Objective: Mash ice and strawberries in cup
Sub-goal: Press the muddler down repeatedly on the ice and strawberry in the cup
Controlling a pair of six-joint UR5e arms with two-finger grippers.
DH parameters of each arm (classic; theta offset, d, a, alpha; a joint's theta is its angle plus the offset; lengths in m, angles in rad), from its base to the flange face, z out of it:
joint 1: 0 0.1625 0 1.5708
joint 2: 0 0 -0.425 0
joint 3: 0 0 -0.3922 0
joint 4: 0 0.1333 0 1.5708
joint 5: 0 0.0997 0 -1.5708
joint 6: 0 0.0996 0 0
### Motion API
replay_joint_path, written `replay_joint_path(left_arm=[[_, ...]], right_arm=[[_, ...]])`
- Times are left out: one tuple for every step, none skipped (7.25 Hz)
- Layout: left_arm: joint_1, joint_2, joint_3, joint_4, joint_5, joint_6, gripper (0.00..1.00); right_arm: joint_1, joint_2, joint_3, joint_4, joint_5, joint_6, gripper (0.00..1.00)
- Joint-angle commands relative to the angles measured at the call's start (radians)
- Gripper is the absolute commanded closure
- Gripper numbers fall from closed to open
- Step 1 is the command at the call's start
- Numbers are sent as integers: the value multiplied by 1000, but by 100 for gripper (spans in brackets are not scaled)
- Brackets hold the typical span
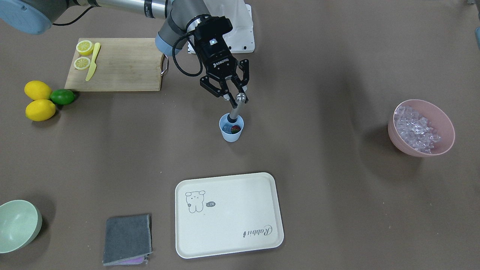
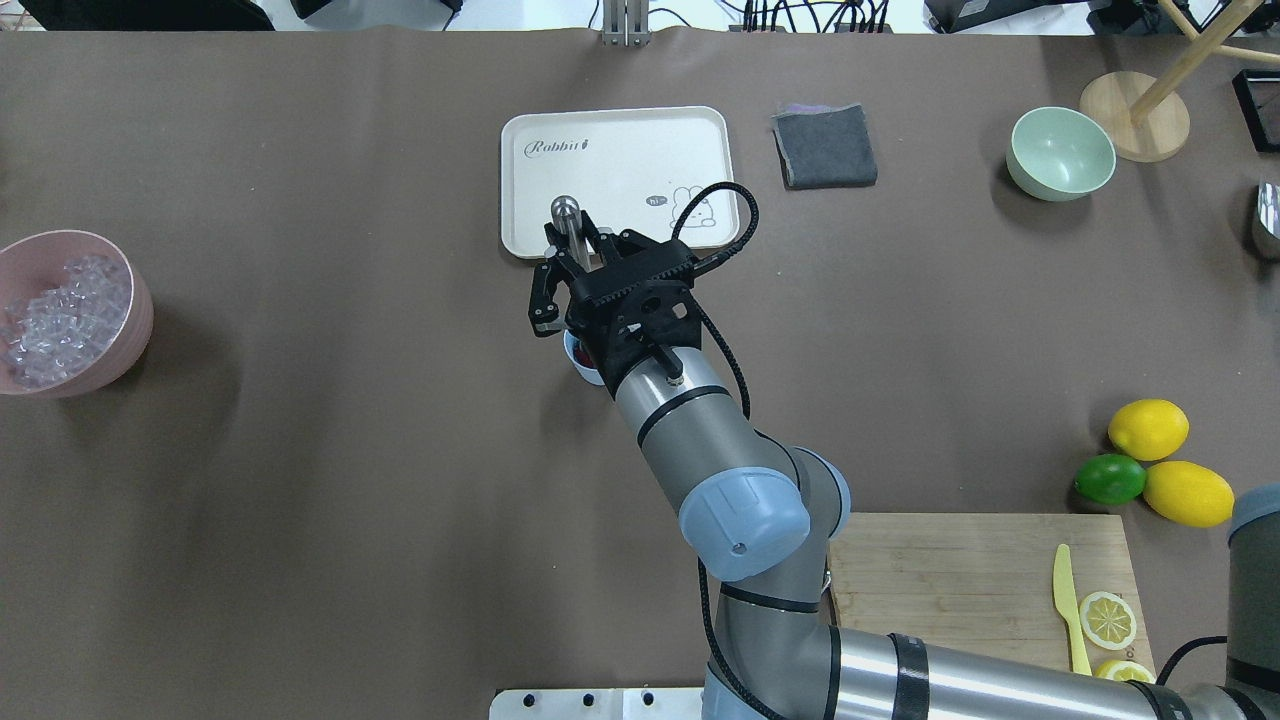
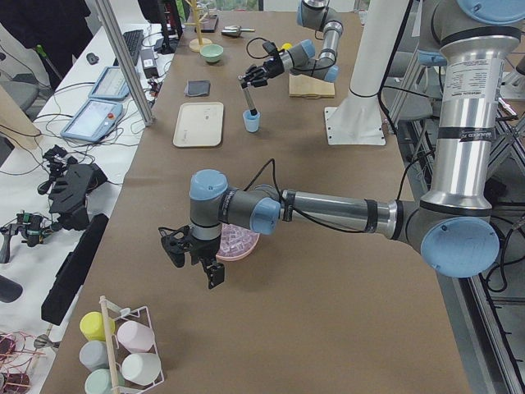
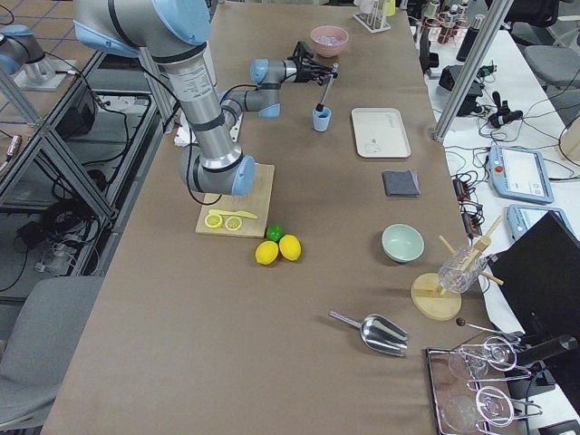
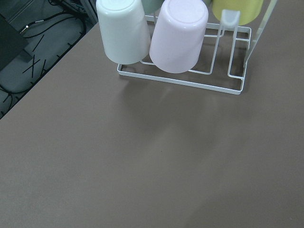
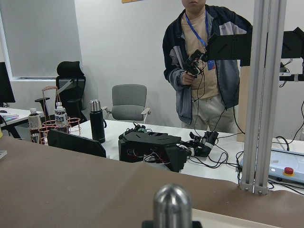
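1. While the right gripper (image 1: pixel 234 95) is clamped on the upper shaft of a silver metal muddler (image 1: pixel 235 110) with a rounded knob, the tool's dark tip sits inside the small light-blue tapered plastic cup (image 1: pixel 231 135) at mid-table.
2. Inside that cup lie a small red strawberry (image 1: pixel 236 129) and clear glassy ice cubes (image 1: pixel 225 128) (little shows past the rim).
3. Mashing looks to be the step in hand; the next move calls for a straight downward press and twist, gentle enough not to tip the unheld cup.
4. The left gripper (image 3: pixel 194 261) hangs beside the pink plastic bowl (image 3: pixel 238 245); it is wide open.
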Motion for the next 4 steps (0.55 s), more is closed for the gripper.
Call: replay_joint_path(left_arm=[[0,-1,-1,0,0,-3,2],[0,-1,-1,0,0,-3,2],[0,-1,-1,0,0,-3,2],[0,-1,-1,0,0,-3,2]], right_arm=[[1,1,-6,1,-2,0,100],[1,1,-8,1,-2,0,100],[1,-1,-22,1,-2,2,100],[1,-1,-46,21,-2,3,100]])
